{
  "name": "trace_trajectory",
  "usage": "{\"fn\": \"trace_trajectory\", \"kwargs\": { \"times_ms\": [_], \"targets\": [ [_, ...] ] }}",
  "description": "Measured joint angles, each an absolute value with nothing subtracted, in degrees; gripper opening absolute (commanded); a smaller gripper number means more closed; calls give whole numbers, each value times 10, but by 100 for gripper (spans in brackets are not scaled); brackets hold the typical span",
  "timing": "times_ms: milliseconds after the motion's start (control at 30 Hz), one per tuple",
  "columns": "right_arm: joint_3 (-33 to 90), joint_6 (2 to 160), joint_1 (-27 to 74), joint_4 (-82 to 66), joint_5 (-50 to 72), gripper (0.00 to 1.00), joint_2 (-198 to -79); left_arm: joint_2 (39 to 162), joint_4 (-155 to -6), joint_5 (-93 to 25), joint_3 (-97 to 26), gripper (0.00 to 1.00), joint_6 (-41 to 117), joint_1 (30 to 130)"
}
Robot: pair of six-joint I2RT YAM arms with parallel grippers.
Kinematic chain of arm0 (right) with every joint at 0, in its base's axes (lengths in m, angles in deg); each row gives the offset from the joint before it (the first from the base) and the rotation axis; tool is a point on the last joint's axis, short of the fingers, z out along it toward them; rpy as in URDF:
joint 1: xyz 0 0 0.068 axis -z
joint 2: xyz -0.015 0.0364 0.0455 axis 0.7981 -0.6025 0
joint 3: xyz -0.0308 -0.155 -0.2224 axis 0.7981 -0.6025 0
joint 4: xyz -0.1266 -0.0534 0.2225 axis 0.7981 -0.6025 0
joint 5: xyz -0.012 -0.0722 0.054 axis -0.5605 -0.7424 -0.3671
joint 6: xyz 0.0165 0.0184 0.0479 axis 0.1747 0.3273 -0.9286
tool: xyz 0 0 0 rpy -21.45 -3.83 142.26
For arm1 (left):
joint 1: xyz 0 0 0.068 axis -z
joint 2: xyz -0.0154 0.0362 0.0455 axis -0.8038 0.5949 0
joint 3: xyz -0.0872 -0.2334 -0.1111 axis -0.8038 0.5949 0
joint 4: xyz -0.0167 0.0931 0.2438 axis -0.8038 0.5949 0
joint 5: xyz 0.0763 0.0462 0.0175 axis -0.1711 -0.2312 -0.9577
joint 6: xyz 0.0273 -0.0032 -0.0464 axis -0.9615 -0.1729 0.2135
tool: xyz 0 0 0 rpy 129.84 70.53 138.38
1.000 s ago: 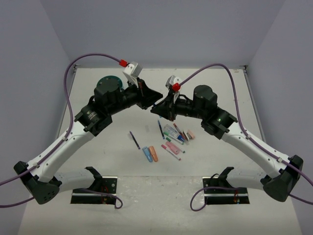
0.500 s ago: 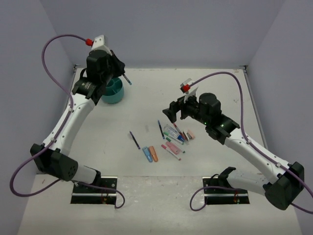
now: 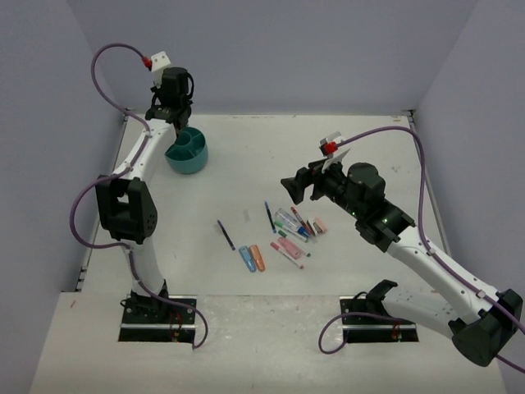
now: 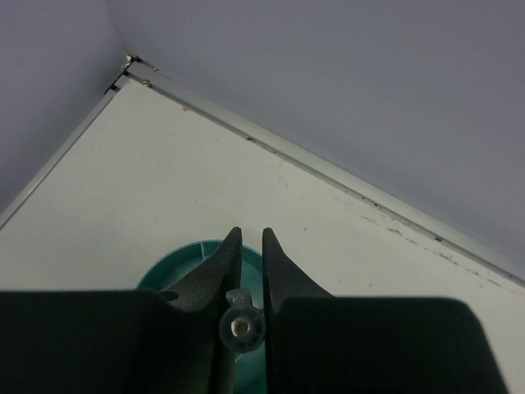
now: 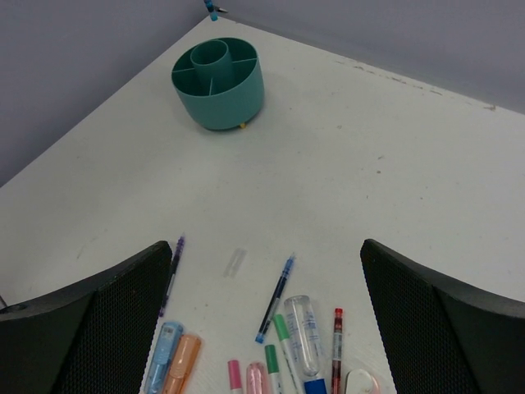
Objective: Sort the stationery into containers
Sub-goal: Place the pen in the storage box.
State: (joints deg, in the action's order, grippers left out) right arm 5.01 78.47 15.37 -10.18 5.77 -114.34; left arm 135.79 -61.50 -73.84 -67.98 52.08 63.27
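Nothing is showing here that I can read; any print on the stationery (image 5: 299, 324) is coming out too small to make out from any of the views

The tub (image 3: 187, 153) is set far left on the table (image 3: 369, 148); pens and markers (image 3: 294, 232) are clustered centrally, close together.

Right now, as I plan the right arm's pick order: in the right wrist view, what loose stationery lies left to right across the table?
blue stubby marker → orange stubby marker → clear cap → clear tube with blue end → red pen → white eraser. Items overlapping these are left out.
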Motion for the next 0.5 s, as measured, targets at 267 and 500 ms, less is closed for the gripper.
{"fn": "trace_trajectory", "kwargs": {
  "times_ms": [267,500],
  "targets": [
    [42,781,154,-101,74,99,-1144,1363,-688,-748,-628,0,498,626],
    [42,781,154,-98,105,99,-1151,1368,-731,-734,-560,0,497,605]
  ]
}}
